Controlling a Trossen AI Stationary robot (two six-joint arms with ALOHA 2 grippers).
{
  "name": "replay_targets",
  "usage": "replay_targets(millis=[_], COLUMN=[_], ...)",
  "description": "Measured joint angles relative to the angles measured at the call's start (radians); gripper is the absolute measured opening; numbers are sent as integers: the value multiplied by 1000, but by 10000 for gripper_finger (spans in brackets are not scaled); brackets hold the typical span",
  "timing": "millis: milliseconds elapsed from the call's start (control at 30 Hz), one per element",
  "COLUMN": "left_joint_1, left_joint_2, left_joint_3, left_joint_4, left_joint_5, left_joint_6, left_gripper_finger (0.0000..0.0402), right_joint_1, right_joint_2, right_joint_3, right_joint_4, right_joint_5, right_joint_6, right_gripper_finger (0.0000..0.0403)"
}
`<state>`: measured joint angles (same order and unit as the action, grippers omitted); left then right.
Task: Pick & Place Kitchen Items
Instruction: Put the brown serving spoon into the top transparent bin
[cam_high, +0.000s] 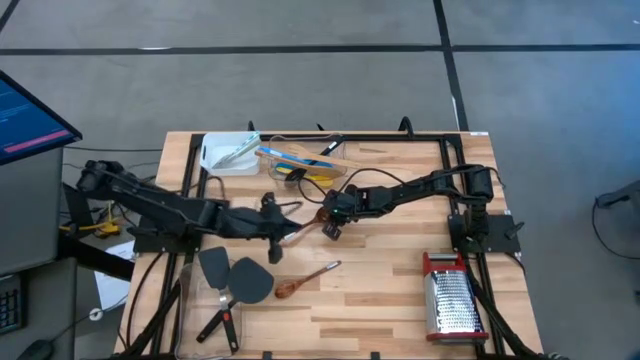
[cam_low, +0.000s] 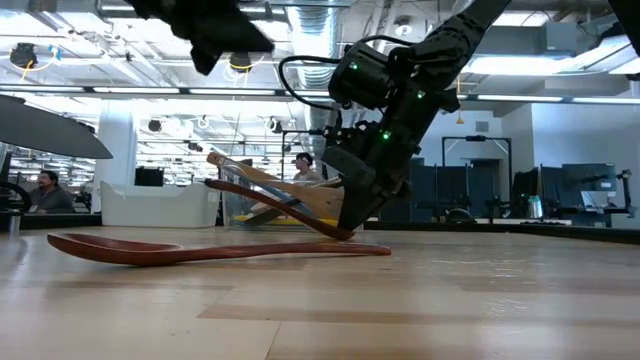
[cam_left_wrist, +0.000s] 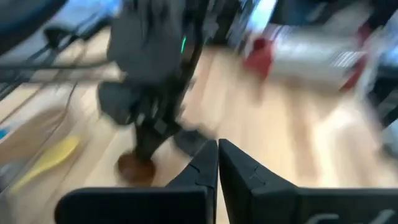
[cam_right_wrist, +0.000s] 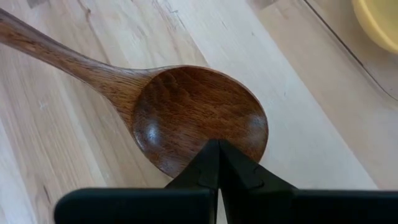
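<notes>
A dark wooden spoon (cam_right_wrist: 199, 118) lies mid-table, its bowl low and its handle (cam_low: 250, 195) slanting up off the wood. My right gripper (cam_high: 328, 222) is shut, its tips on that bowl. My left gripper (cam_high: 274, 248) is shut with nothing in it and hovers just left of the spoon; the scene behind it is blurred in its own wrist view (cam_left_wrist: 217, 149). A second wooden spoon (cam_high: 305, 280) lies flat nearer the front edge. Two dark grey spatulas (cam_high: 235, 275) lie at the front left. My right gripper presses its shut fingertips (cam_right_wrist: 219, 155) down on the inside of the spoon's bowl, at the rim nearest the gripper (cam_right_wrist: 186, 163). The fingers slant down from the table's right. The bowl end (cam_low: 338, 232) sits on the table and the handle stands tilted up toward the left.
A white tray (cam_high: 230, 153) and a clear tub (cam_high: 300, 160) with several utensils stand at the far edge. A steel grater with red trim (cam_high: 450, 300) lies at the front right. Bare wood stretches between the grater and the loose spoon.
</notes>
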<state>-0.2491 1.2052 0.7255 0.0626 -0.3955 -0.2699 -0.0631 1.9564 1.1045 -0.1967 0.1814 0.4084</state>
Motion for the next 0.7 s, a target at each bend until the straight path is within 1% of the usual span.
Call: replay_targets(millis=[100,300,400,467,567,700], left_joint_1=[-8,-8,-4,1,9,17], left_joint_2=[85,223,253,267,286,312], left_joint_3=[97,286,329,326,319,304], left_joint_4=[-167,-460,-589,-634,-638,-640], left_joint_5=[-47,-51,-50,-27,12,-7], left_joint_6=[-11,-35,-118,-167,-202,-211], left_gripper_finger=[1,1,1,1,2,13], right_joint_1=[-2,-7,-7,-7,-7,-7], right_joint_2=[0,0,0,0,0,0], right_joint_3=[0,0,0,0,0,0], right_joint_4=[2,3,3,3,3,5], right_joint_5=[0,0,0,0,0,0], right_joint_6=[0,0,0,0,-1,-16], right_gripper_finger=[0,0,0,0,0,0])
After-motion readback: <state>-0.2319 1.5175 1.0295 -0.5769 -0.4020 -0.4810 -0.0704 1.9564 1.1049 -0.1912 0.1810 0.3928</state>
